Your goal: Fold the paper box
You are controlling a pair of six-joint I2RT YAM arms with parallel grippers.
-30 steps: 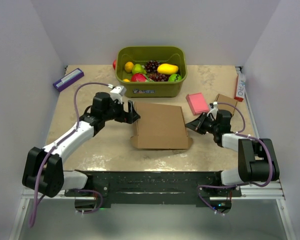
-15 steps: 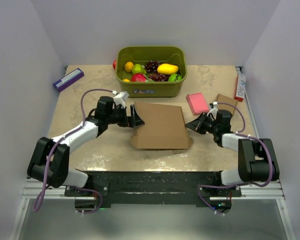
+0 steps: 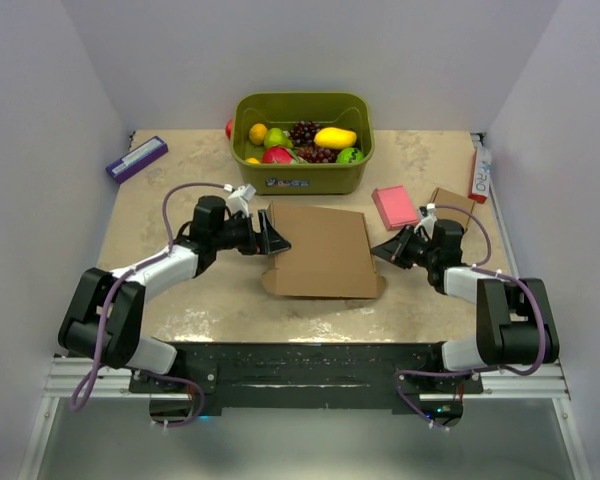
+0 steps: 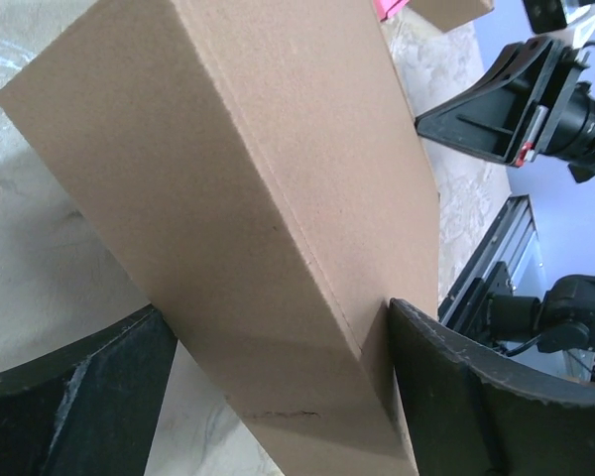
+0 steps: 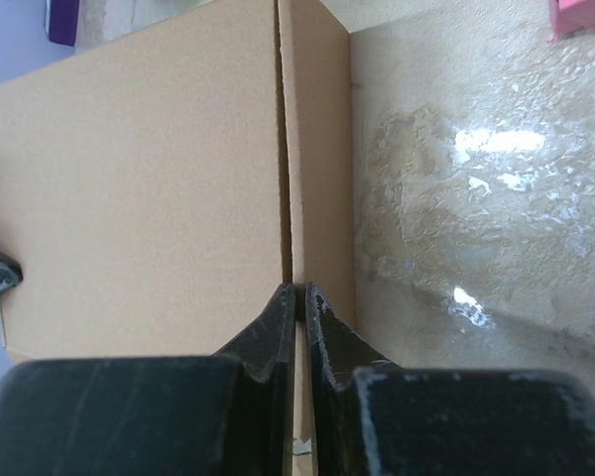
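Two end effectors sit at opposite ends of the box (image 3: 320,250), which lies closed near the middle of the counter (image 3: 220,300), its long edges running left to right and slightly skewed.

My left end effector (image 3: 273,232) stands wide, astride the box's left edge. In the left wrist view one finger (image 4: 69,407) is down by the side wall and the other (image 4: 476,397) is over the top face. Both look right against the cardboard. I cannot tell whether they squeeze it or only bracket it.

My right end effector (image 5: 299,293) is narrow, fingertips together with nothing between them that I can see. The tips rest at the crease where the top face meets the right side panel, about midway along the box's right edge.

Room around the box is uneven. Behind it, only a thin strip of counter separates the back edge from the front wall of the green bin (image 3: 300,184), which is full of fruit. At the back right, the pink block (image 3: 393,206) lies near the box's far right corner, with a small box (image 3: 452,203) just beyond it and a red-and-white pack (image 3: 479,172) against the right wall. A purple pack (image 3: 137,158) lies well apart at the back left. The widest bare counter is to the left of the box, crossed only by my left arm. In front, a clear band runs between the box's near edge and the rail.
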